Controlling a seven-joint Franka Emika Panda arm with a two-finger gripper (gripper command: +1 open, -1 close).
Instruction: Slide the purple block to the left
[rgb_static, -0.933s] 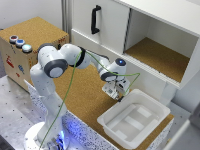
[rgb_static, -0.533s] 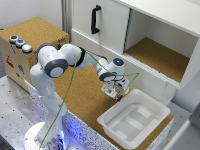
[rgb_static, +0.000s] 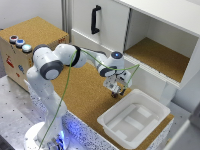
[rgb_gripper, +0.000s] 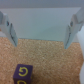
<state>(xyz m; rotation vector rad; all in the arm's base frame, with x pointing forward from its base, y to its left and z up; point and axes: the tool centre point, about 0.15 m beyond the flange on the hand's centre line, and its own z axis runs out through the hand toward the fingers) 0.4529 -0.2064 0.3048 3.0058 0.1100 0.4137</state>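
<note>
The purple block (rgb_gripper: 23, 73), with a yellow letter on its top face, lies on the cork surface (rgb_gripper: 50, 65). In the wrist view it sits just in front of my gripper (rgb_gripper: 41, 41) and toward one finger's side. The two fingers (rgb_gripper: 10, 25) stand wide apart and hold nothing. In the exterior view my gripper (rgb_static: 116, 91) points down over the cork tabletop, just in front of the white cabinet. The block is hard to make out there under the hand.
A white plastic bin (rgb_static: 134, 118) stands close to the exterior view's right of the gripper. The white cabinet (rgb_static: 110, 25) with a black handle (rgb_static: 94, 19) and an open shelf (rgb_static: 155, 55) is behind. A cork box with coloured buttons (rgb_static: 20, 42) stands at the left.
The gripper has risen from the tabletop and opened wide; otherwise the scene is the same.
</note>
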